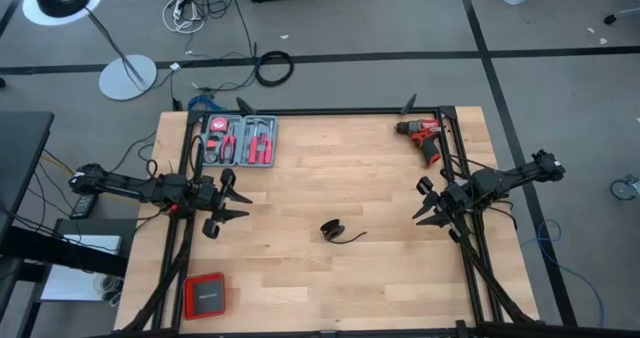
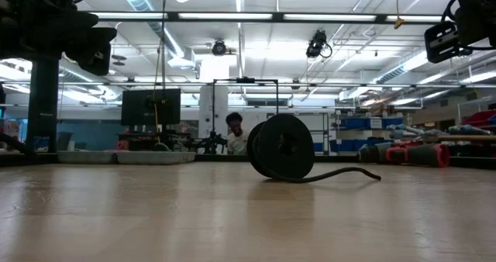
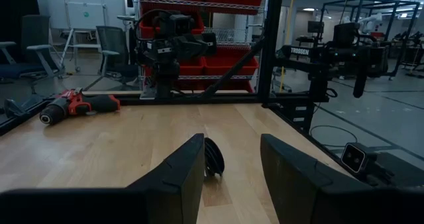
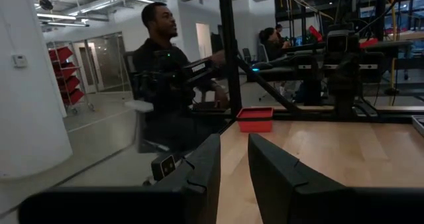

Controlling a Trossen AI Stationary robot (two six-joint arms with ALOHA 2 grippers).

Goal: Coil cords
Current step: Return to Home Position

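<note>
The thin black cord [image 1: 334,230] lies mid-table wound into a small coil standing on its edge [image 2: 282,147], with one short end [image 2: 347,173] trailing flat on the wood toward the right. It also shows in the left wrist view [image 3: 212,158]. My left gripper [image 1: 238,201] is open and empty at the table's left side, fingers pointing at the coil. My right gripper [image 1: 424,200] is open and empty at the right side, clear of the cord.
A red drill [image 1: 424,135] lies at the far right corner. A grey tray of red-handled tools [image 1: 240,141] sits at the far left. A red and black case [image 1: 205,295] lies at the near left corner. A person sits beyond the table [image 4: 162,71].
</note>
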